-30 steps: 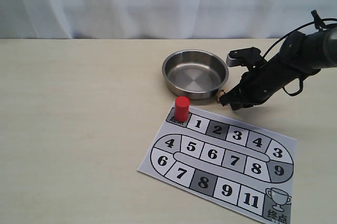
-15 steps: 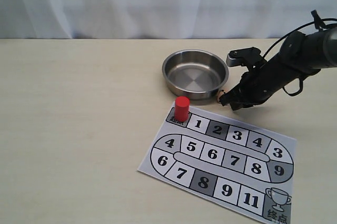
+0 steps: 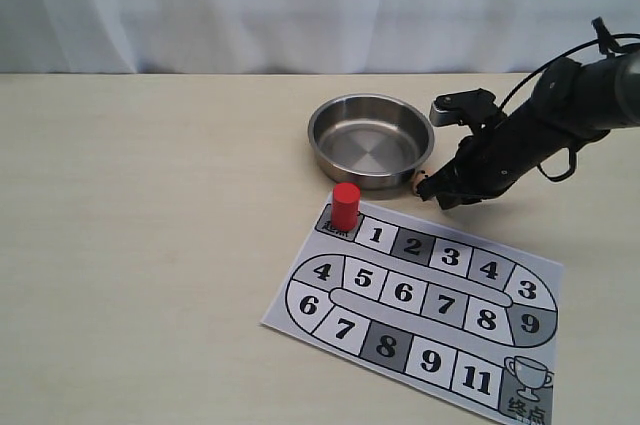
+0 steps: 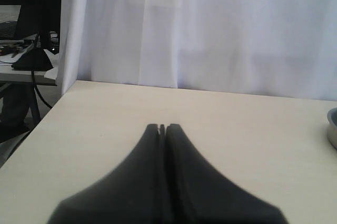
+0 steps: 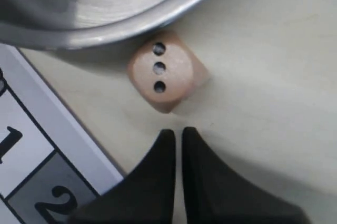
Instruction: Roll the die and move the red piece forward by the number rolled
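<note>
The beige die point(image 5: 167, 76) lies on the table against the outer wall of the steel bowl point(image 5: 110, 21), a face with three pips turned toward the right wrist camera. My right gripper point(image 5: 178, 132) is shut and empty, its tips a short way from the die and not touching it. In the exterior view the die point(image 3: 421, 181) is a small speck between the bowl point(image 3: 314, 131) and the right gripper point(image 3: 433, 194). The red piece point(image 3: 346, 205) stands upright on the start square of the game board point(image 3: 300, 310). My left gripper point(image 4: 162, 126) is shut over bare table.
The numbered paper board's corner point(image 5: 31, 129) lies close beside the right gripper. A white curtain backs the table. The bowl's edge point(image 4: 333, 126) shows in the left wrist view, and another desk with cables point(image 4: 26, 58) stands past the table's end.
</note>
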### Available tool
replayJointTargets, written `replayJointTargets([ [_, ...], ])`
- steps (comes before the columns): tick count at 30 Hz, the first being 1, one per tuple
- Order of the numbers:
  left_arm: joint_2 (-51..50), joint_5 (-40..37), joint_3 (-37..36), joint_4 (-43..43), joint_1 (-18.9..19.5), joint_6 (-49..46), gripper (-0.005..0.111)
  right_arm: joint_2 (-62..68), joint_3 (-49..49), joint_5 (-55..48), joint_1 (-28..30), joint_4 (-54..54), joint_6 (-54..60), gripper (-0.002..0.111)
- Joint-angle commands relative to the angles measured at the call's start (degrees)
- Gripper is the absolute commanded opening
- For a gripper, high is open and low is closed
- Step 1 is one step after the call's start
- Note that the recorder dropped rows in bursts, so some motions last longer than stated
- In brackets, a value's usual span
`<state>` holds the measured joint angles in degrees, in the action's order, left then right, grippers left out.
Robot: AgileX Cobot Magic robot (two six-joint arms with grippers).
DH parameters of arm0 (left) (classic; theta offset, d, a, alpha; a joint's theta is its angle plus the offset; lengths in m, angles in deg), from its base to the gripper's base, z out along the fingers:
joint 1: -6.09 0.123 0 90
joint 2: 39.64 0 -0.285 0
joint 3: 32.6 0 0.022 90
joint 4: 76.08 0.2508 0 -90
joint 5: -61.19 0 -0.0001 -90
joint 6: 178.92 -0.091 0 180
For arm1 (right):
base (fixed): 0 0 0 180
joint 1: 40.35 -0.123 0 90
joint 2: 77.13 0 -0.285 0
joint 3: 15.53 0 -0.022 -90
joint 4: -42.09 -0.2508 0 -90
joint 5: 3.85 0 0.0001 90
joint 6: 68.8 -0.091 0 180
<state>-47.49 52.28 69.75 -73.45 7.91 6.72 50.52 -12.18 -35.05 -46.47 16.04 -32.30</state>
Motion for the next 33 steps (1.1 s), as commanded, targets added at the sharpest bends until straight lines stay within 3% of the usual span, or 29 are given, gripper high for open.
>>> replayJointTargets([
  [1,0.06,0.68,0.43,-0.09,-0.47,0.11,0.0,-2.78,0.34,-3.5,-0.08,-0.02,0.56,0.004],
  [15,0.06,0.68,0.43,-0.09,-0.47,0.11,0.0,-14.52,2.54,-12.4,-0.95,0.09,-2.71,0.004],
  [22,0.06,0.78,0.43,-0.09,-0.47,0.11,0.0,-17.05,2.57,-10.96,-9.22,-0.55,-2.91,0.006],
  [24,0.06,0.78,0.43,-0.09,-0.47,0.11,0.0,-16.85,2.57,-9.05,-11.56,-0.06,-2.68,0.014],
  [31,0.06,0.78,0.43,-0.09,-0.47,0.11,0.0,-14.91,2.57,-1.22,-17.62,-0.06,-2.68,0.061],
  [33,0.06,0.78,0.43,-0.09,-0.47,0.11,0.0,-14.39,2.57,-0.85,-18.24,-0.29,-4.16,0.068],
])
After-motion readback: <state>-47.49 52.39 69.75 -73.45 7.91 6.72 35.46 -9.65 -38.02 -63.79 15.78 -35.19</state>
